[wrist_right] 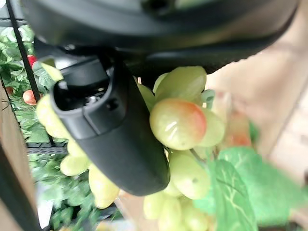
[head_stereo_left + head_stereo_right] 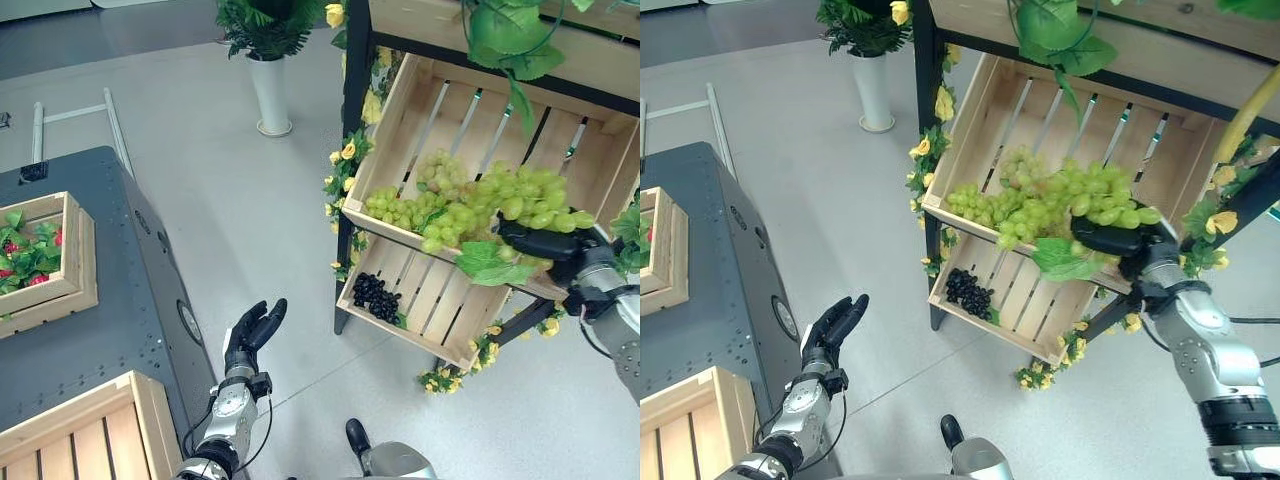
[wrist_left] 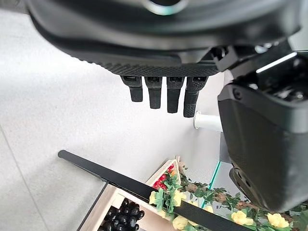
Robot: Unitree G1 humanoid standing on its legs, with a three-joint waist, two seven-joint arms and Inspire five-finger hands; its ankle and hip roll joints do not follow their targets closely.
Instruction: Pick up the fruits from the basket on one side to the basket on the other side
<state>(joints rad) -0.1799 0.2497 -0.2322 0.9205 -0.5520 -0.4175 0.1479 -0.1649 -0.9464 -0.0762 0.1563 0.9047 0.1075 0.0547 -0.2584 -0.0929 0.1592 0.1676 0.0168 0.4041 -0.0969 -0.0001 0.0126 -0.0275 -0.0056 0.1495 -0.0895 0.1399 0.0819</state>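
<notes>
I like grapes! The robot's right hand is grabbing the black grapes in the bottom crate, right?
Not quite. The right hand is at the green grapes in the top crate, as the right eye view shows. The black grapes lie untouched in the bottom crate.

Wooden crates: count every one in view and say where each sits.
4. Upper shelf crate holds green grapes; lower shelf crate holds black grapes; two on the grey table: leafy far crate, near crate. More may be hidden.
</notes>
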